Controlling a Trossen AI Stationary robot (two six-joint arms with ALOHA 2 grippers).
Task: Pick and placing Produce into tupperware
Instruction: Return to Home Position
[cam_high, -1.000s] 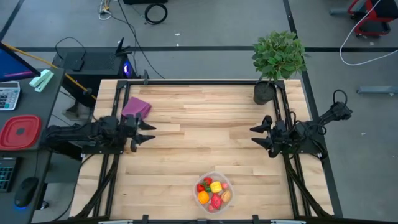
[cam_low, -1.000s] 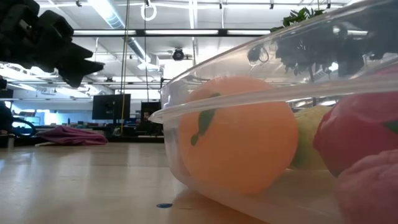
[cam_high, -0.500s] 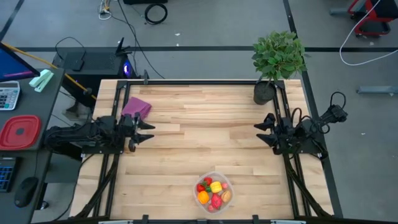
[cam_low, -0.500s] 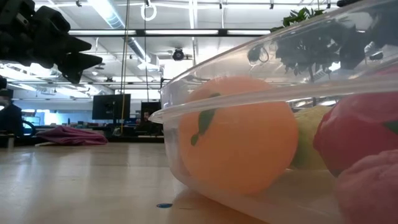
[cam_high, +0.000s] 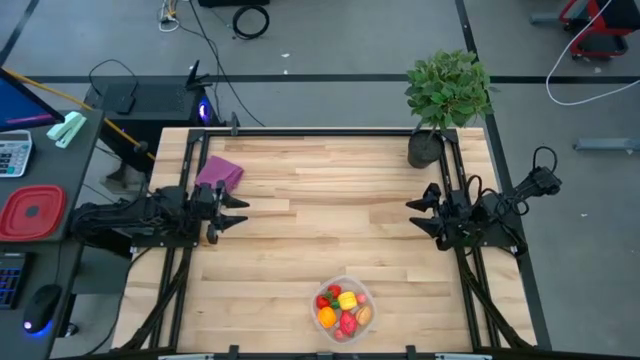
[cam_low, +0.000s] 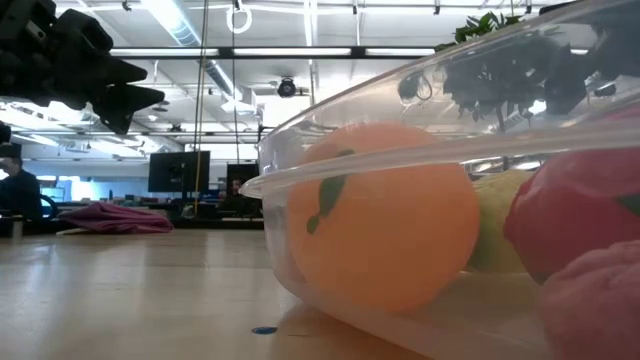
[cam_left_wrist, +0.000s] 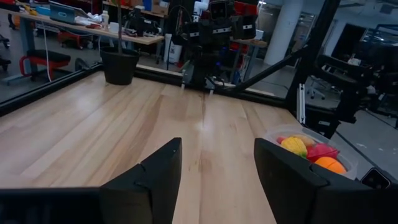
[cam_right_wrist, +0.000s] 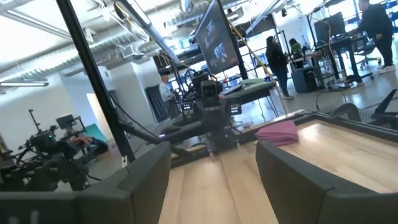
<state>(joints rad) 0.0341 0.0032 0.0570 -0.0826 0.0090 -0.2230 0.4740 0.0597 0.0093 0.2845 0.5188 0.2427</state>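
- The room is an open lab with ceiling lights and desks. The bench (cam_high: 330, 200) is pale wood inside a dark frame, and I see no loose produce on its boards.
- The tupperware (cam_high: 343, 308) sits at the bench's near edge, a little right of centre. The produce (cam_high: 340, 310) is piled inside it, and the orange (cam_low: 385, 215) presses against the clear wall.
- The left gripper (cam_high: 243, 213) hovers by the left edge, fingers spread and holding nothing.
- The right gripper (cam_high: 410, 217) hovers by the right edge, also spread and empty.
- Each gripper faces the other across the middle. The tub lies off to the side of that line, toward the near edge and well apart from both. The right gripper is somewhat nearer it. The tub is round, so I see no axis to line up with.
- My read is that the filling is done and only parking the arms remains.
- The purple cloth (cam_high: 220, 172) lies near the far left corner, and the potted plant (cam_high: 447, 95) stands at the far right corner.
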